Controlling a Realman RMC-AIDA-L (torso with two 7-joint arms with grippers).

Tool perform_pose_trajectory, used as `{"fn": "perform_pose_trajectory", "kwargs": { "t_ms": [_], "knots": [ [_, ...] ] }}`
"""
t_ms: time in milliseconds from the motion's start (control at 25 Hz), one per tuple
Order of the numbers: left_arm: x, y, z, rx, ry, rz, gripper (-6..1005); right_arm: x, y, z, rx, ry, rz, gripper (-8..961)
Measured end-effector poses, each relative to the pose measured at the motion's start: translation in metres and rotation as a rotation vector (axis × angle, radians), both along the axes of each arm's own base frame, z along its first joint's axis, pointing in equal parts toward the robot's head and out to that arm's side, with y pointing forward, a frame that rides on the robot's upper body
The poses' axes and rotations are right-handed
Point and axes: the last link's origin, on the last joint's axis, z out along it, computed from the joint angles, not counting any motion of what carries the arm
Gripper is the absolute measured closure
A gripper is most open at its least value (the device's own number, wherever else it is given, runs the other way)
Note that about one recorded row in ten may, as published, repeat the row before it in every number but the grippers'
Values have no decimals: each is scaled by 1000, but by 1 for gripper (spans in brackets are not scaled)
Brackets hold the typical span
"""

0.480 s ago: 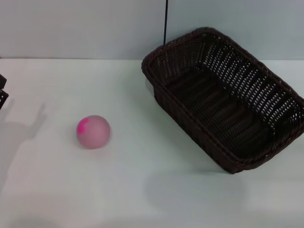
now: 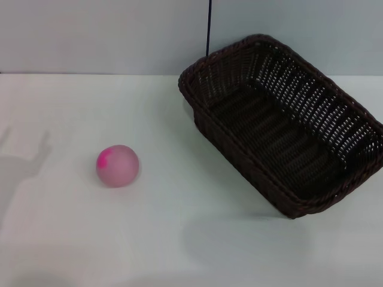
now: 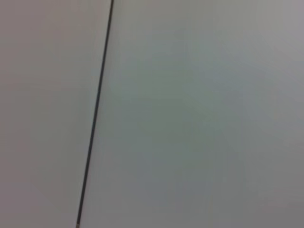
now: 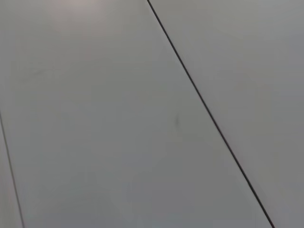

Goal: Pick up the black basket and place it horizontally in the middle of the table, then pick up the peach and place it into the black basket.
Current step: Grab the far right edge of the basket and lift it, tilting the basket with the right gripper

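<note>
The black basket (image 2: 281,122) stands on the right side of the white table (image 2: 179,239), set at a slant with one corner toward the back wall; it is empty. The peach (image 2: 117,165), pale pink with a magenta blotch, lies on the table's left half, apart from the basket. Neither gripper shows in the head view; only a grey shadow of an arm lies on the table at the far left. Both wrist views show only a plain grey wall with a thin dark seam.
A grey wall (image 2: 108,36) runs behind the table, with a thin dark vertical line (image 2: 209,27) above the basket's back corner. The basket reaches close to the right edge of the view.
A dark piece of the left arm at the left edge of the head view has gone out of view. Its shadow on the table has shifted. Basket and peach have not moved.
</note>
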Motion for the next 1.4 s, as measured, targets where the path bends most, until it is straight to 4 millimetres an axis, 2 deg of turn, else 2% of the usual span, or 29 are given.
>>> {"fn": "perform_pose_trajectory", "kwargs": {
  "t_ms": [200, 360, 480, 600, 760, 880, 1160, 1400],
  "knots": [
    [0, 2, 2, 11, -1, -1, 157, -10, 23, 46, -254, 9, -50, 286],
    [1, 5, 2, 11, 0, -7, 160, -33, 54, 80, -530, -63, -193, 285],
    [4, 5, 1, 4, 1, -21, 163, -53, 77, 96, -707, -143, -342, 285],
    [3, 4, 1, 3, 1, -21, 165, -72, 102, 102, -872, -225, -438, 285],
    [4, 0, 4, 18, -1, -33, 169, -93, 138, 91, -1099, -317, -512, 285],
    [5, -1, 5, 24, -2, -40, 171, -102, 162, 72, -1194, -409, -563, 285],
    [4, -2, 5, 26, -2, -36, 177, -112, 206, 15, -1220, -522, -573, 285],
    [1, -3, 5, 24, -1, -19, 182, -123, 224, -25, -1166, -603, -545, 286]
  ]
}}
